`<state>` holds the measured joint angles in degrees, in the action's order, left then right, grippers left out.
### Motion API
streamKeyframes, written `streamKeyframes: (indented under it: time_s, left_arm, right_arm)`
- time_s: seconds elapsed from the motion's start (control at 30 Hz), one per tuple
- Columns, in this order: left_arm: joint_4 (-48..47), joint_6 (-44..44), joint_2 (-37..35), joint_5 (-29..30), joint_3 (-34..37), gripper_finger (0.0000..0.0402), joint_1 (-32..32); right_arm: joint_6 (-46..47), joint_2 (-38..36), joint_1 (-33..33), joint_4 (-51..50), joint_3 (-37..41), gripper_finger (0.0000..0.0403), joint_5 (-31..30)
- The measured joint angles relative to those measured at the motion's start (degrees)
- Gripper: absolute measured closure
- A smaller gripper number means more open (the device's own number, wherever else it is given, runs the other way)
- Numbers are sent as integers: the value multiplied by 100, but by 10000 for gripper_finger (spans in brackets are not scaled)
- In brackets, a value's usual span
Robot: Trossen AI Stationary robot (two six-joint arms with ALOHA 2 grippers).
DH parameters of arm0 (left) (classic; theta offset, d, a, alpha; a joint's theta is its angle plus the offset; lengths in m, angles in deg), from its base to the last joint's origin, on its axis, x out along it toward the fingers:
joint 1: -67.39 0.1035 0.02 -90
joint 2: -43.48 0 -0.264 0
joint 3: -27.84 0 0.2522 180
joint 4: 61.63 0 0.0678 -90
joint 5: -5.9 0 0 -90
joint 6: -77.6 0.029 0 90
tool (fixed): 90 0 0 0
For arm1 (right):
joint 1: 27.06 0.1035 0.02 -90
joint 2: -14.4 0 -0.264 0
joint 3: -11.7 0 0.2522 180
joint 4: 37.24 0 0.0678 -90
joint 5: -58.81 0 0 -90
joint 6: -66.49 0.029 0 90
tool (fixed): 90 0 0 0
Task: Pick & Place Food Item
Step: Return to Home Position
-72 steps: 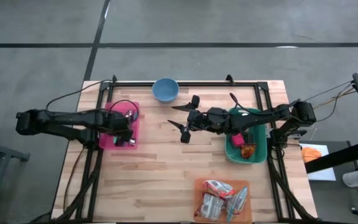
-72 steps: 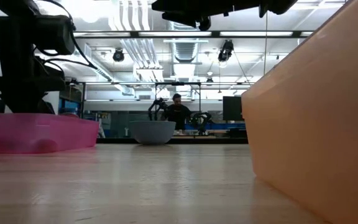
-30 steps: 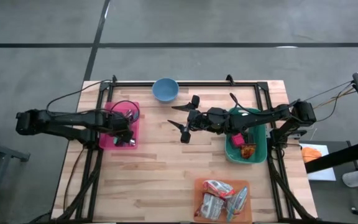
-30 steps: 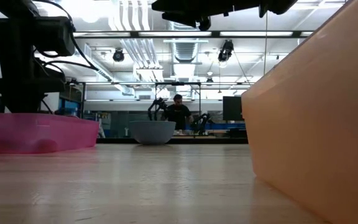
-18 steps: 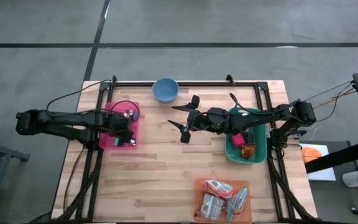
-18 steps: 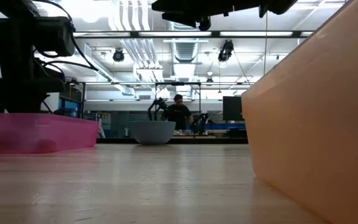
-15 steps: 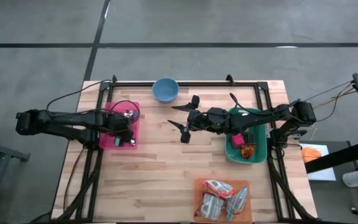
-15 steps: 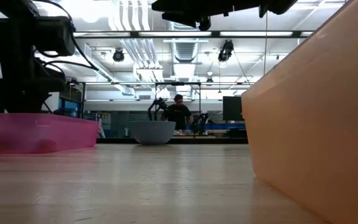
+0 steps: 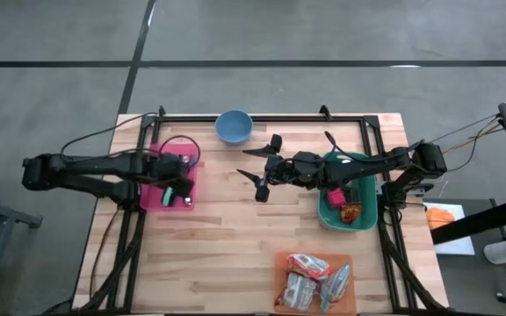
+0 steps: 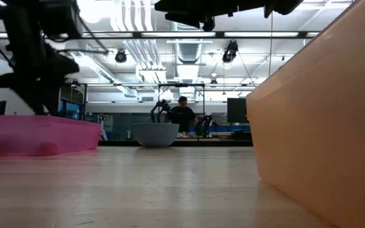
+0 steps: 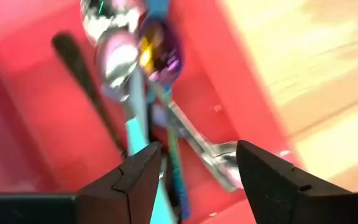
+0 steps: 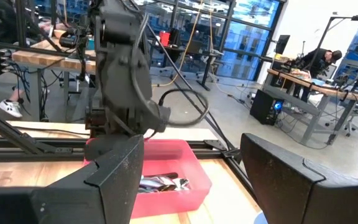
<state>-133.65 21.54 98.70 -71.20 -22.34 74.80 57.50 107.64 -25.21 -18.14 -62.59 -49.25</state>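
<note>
Left wrist view looks down into the pink bin (image 11: 30, 106), where the spoons (image 11: 151, 59) lie heaped, so I judge placing done and the return home in hand. The left gripper (image 11: 194, 168) hangs just above the pink bin, fingers apart and empty; next it should lift clear of the wall and fold back. The right gripper (image 9: 257, 167) hovers over the table (image 9: 235, 237), well apart from the pink bin, fingers wide and empty.

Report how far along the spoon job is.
Done: several spoons lie together in the pink bin. In hand: nothing. The left gripper hangs open and empty just above them, and the right gripper is open over the middle of the table. Left: both arms reach out over the table, so pulling back to rest looks like the only remaining step.
</note>
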Motion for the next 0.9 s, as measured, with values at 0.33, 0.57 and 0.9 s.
streamKeyframes:
  time_s: [0.33,0.57,0.9]
  left_arm:
    - [1571,2313,-101,1216,-542,188,-287]
    - [3578,4266,-151,1306,-254,188,-276]
    - [5477,5370,-269,985,451,239,-276]
  right_arm:
    - [0,0,0,-1,2,138,1]
    - [0,0,0,-1,2,138,2]
    - [0,0,1,-2,2,138,1]
